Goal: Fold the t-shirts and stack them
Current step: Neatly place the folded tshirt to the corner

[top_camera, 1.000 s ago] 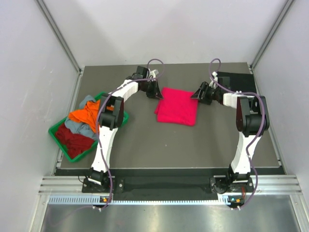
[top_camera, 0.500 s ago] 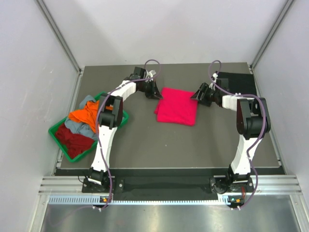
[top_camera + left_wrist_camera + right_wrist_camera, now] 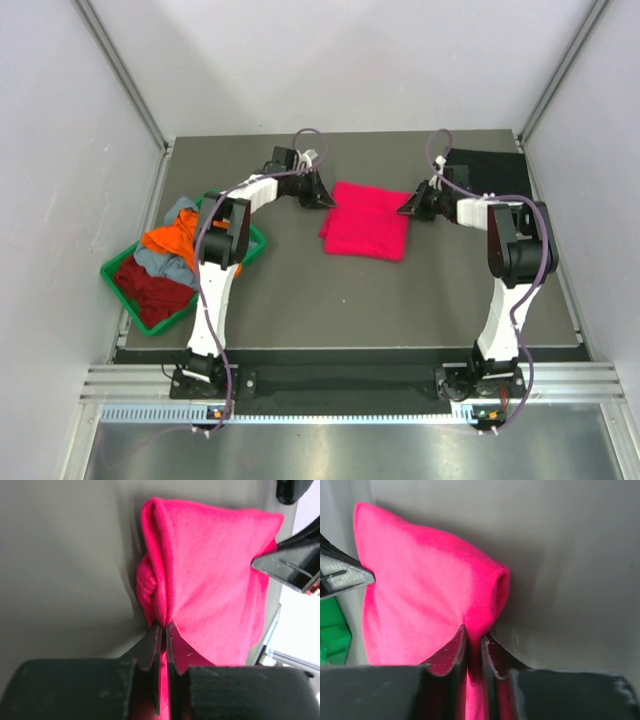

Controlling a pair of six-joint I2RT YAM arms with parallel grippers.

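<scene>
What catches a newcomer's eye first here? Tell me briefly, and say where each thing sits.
The bright pink-red t-shirt, folded in the middle of the table, stands out most. The left gripper and the right gripper are each pinched shut on one of its side edges. Next comes the green tray at the left edge, heaped with an orange tee and a dark red tee, then a black t-shirt in the far right corner.

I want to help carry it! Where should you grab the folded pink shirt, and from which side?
Probably its two side edges, one from each side. The pink shirt lies flat and floppy; one pinch would likely unfold it. The left gripper and right gripper each pinch a side edge there.
</scene>
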